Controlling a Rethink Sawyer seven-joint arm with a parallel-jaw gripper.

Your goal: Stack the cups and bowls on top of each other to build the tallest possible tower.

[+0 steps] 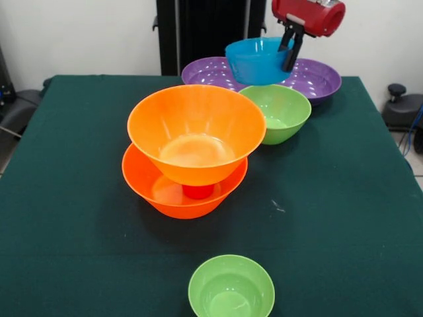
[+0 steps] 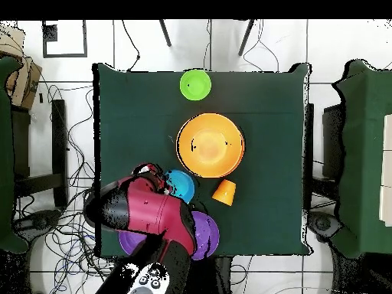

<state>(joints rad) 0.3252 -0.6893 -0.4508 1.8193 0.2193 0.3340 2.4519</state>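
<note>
Orange on orange so far: the tower (image 1: 188, 158) stands mid-table as one big bowl propped on a red cup (image 1: 197, 191) inside another, so plenty is left to add. Up at the back the gripper (image 1: 289, 53) has its fingers pinched on the rim of a blue bowl (image 1: 256, 61), lifted clear above the medium green bowl. Waiting: the medium green bowl (image 1: 281, 112) right beside the tower, the small green bowl (image 1: 231, 290) near the front edge, and the orange cup (image 2: 224, 192).
</note>
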